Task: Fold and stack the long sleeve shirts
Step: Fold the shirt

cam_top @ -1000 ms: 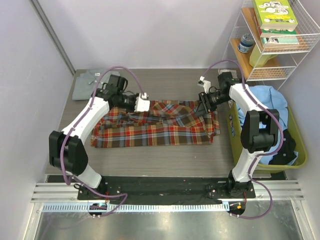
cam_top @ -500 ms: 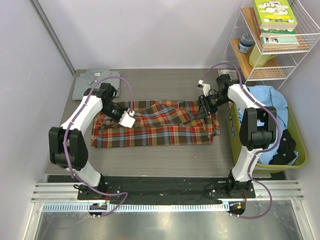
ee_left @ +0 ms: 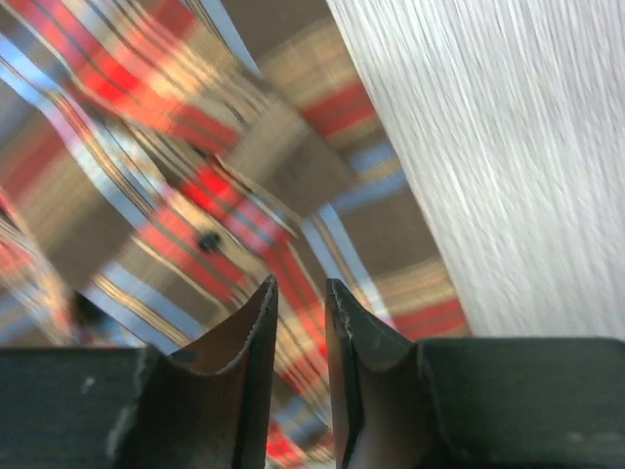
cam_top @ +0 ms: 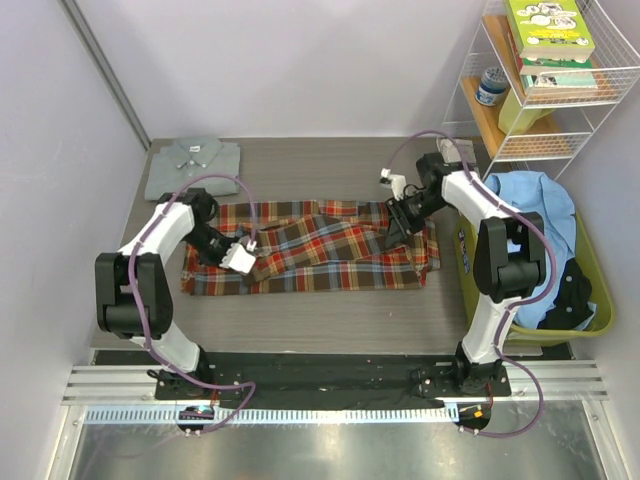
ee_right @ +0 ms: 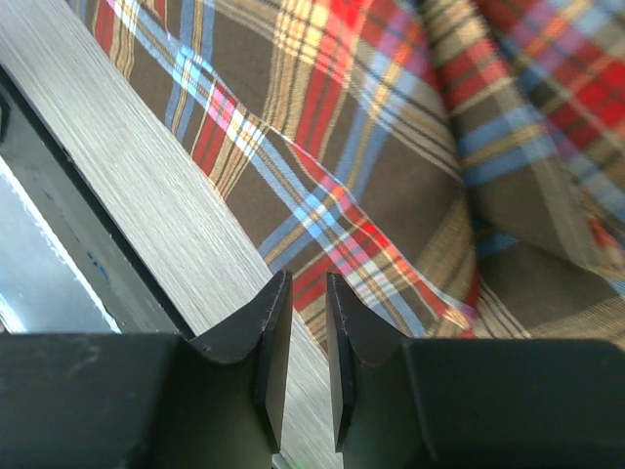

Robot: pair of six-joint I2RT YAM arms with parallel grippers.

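The plaid shirt [cam_top: 320, 250] lies rumpled on the surface [cam_top: 330, 165], the grey shirt [cam_top: 192, 165] folded at its far-left corner — left jaws and right jaws each stand slightly apart above the plaid, pinching nothing.

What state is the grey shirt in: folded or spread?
Folded. The grey shirt lies as a compact rectangle with its collar on top and no sleeves showing, apart from the plaid shirt.

Lilac walls [cam_top: 300, 60] enclose a grey table [cam_top: 330, 165] (wire shelf [cam_top: 545, 150] right).
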